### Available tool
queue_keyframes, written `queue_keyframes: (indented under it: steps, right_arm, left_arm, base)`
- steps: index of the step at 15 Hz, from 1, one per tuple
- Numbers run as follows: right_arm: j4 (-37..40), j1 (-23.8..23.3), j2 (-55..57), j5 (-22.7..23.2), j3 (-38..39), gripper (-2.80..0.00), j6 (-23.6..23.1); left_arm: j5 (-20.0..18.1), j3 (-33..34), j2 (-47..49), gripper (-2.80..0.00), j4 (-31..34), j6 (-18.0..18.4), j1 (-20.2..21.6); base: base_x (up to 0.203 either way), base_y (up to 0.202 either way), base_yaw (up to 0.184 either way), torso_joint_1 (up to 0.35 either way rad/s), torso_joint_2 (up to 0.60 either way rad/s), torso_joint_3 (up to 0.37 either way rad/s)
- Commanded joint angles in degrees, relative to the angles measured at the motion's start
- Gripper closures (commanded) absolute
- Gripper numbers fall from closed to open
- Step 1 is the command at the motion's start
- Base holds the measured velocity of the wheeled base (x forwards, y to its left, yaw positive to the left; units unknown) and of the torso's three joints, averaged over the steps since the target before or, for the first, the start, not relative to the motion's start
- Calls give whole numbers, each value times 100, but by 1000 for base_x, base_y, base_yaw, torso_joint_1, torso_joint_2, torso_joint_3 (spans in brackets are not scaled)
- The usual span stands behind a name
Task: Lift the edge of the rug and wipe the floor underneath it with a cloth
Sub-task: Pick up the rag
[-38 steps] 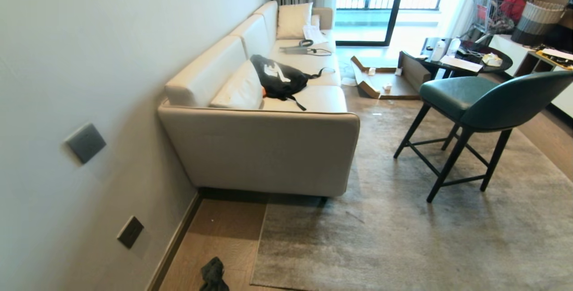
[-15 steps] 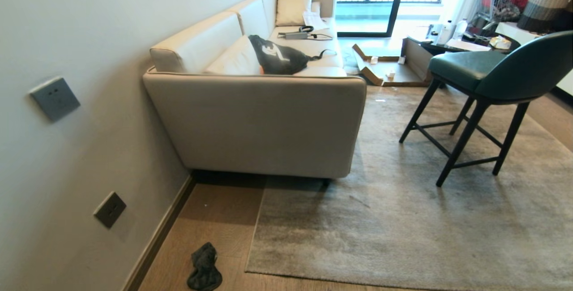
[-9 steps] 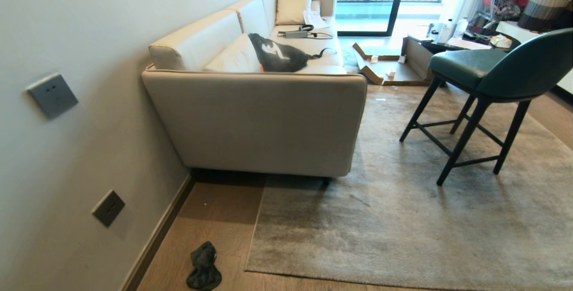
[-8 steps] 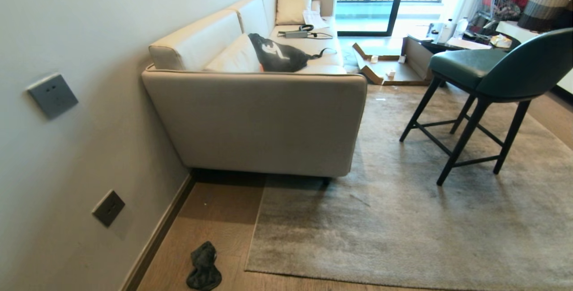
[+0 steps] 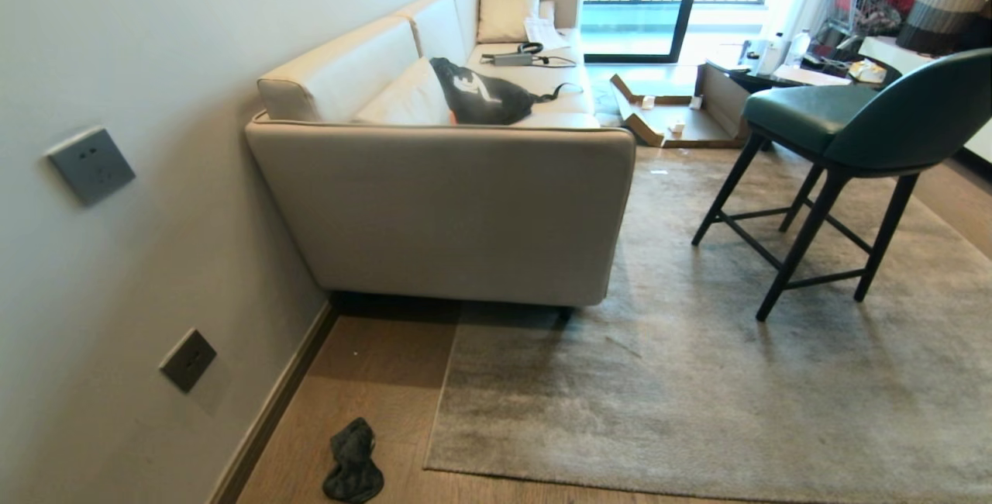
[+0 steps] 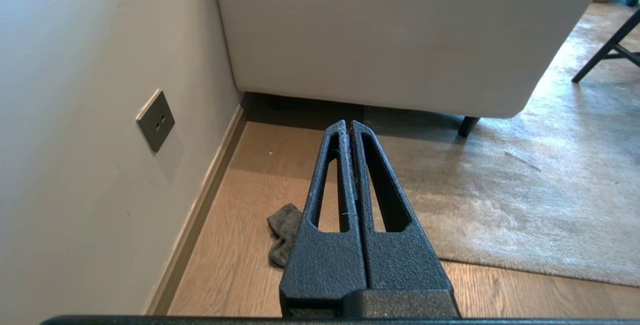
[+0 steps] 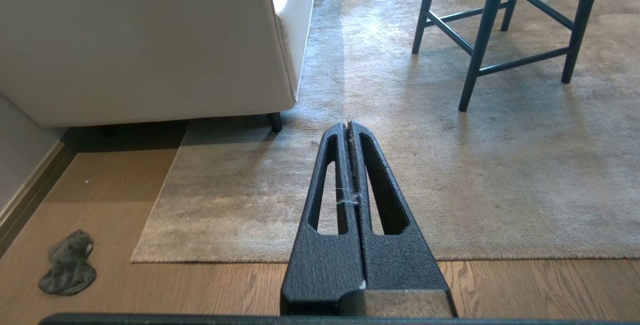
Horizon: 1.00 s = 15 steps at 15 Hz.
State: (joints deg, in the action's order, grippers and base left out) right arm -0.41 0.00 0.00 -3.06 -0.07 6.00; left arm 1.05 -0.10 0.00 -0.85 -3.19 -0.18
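Wood-plank floor [image 5: 372, 380] beside the sofa [image 5: 442, 209] is carrying the crumpled cloth [image 5: 353, 464], lying just off the rug edge [image 5: 435, 419], while both tools, left tool [image 6: 348, 125] and right tool [image 7: 347, 126], are hanging closed and empty, nothing grasped yet.

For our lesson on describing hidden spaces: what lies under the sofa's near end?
Under the sofa a dark gap shows, with brown floor running in, the rug edge tucked beneath, and one short dark leg. Deeper in, shadow hides everything.
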Motion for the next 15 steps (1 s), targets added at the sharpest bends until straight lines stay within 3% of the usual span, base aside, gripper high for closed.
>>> queue_keyframes:
  steps: [1,15]
  right_arm:
    - [-2,0,0,-2,3,0,7]
    - [-2,0,0,-2,6,0,5]
  left_arm:
    - [1,1,0,0,-3,-14,1]
    - [11,1,0,0,6,-6,1]
  base:
    - [0,0,0,0,0,0]
    - [0,0,0,3,4,-171]
